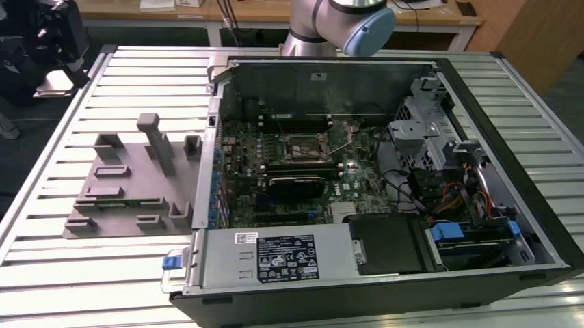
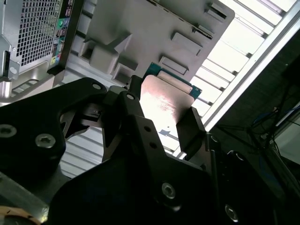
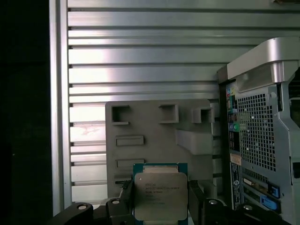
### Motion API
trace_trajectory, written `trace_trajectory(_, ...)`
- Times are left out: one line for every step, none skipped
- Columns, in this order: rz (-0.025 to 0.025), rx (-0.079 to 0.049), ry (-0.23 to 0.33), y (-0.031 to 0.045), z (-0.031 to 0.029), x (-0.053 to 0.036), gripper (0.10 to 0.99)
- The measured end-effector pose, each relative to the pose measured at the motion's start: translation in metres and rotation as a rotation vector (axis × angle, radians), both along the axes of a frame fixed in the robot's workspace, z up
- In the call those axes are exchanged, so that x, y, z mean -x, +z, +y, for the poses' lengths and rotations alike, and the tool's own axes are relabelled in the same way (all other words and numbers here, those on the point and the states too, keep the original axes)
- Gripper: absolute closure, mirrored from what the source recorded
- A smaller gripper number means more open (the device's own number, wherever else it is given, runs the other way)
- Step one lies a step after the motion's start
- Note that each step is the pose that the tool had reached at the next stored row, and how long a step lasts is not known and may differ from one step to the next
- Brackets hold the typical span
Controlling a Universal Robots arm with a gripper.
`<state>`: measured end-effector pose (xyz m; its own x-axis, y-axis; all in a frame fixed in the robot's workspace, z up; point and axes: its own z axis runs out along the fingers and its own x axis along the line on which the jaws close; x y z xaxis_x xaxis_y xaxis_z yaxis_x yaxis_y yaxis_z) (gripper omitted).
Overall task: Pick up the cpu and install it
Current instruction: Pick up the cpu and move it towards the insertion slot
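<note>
Motherboard (image 1: pixel 246 157) and power supply (image 1: pixel 273 256) lie inside the open computer case (image 1: pixel 329 85). The gripper (image 3: pixel 161 202), partly closed, clamps the cpu (image 3: pixel 161 194) by opposite edges, clear of the grey holder tray (image 3: pixel 150 126); it is silver-topped with a green rim.

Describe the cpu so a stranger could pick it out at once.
Find the open case on the slatted table, then the grey plate beside it. In the first wrist view the gripper clamps the cpu over that plate: a flat silver square with a green edge, unlike the grey blocks.
</note>
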<state>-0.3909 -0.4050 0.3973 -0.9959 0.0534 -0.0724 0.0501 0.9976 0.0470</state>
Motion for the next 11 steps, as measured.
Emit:
trace_trajectory(0.0,0.0,0.0,0.0,0.0,-0.0019,0.541)
trace_trajectory(0.0,0.0,0.0,0.0,0.0,-0.0037,0.541)
trace_trajectory(0.0,0.0,0.0,0.0,0.0,-0.0058,0.541)
trace_trajectory(0.0,0.0,0.0,0.0,0.0,-0.0077,0.541)
trace_trajectory(0.0,0.0,0.0,0.0,0.0,-0.0095,0.541)
trace_trajectory(-0.0001,0.0,0.0,0.0,0.0,-0.0114,0.541)
trace_trajectory(0.0,0.0,0.0,0.0,0.0,-0.0132,0.541)
trace_trajectory(0.0,0.0,0.0,0.0,0.0,-0.0151,0.541)
trace_trajectory(-0.0001,0.0,0.0,-0.0001,0.0,-0.0169,0.541)
trace_trajectory(-0.0001,0.0,0.0,0.0,0.0,-0.0188,0.541)
trace_trajectory(0.0,0.0,0.0,0.0,0.0,-0.0206,0.541)
